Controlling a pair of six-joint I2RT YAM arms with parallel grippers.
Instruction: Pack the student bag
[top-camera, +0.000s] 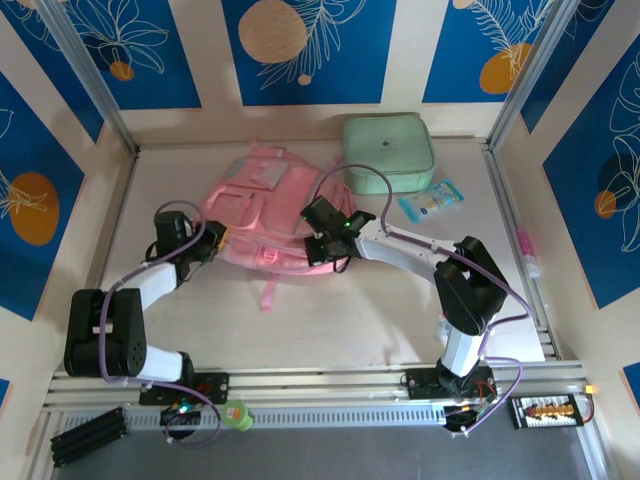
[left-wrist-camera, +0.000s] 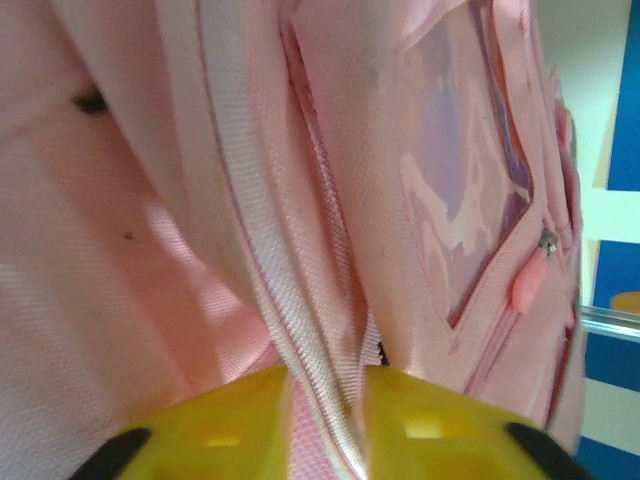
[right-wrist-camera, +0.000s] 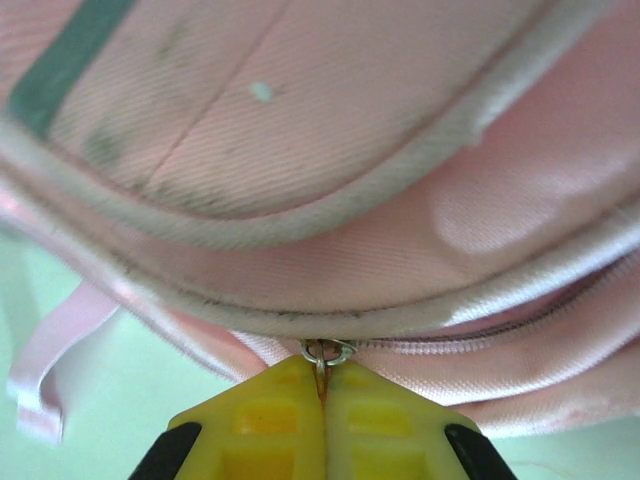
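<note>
Student bag (top-camera: 262, 215) lies flat on the table (top-camera: 380, 310) toward its far edge; right end effector (right-wrist-camera: 322, 390) is pinched shut on the zipper ring (right-wrist-camera: 327, 352), likely to run it, while left end effector (left-wrist-camera: 325, 400) sits narrowly parted astride a seam (left-wrist-camera: 300, 330), probably bracing, grip uncertain.

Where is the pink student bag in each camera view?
Top external: student bag lies mid-table, ahead of both arms.
Left wrist: student bag close up, above the left gripper.
Right wrist: student bag across the upper part; the right gripper pinches its zipper ring.
Shared landmark: its loose strap, below it from above, lower left at the right wrist.
</note>
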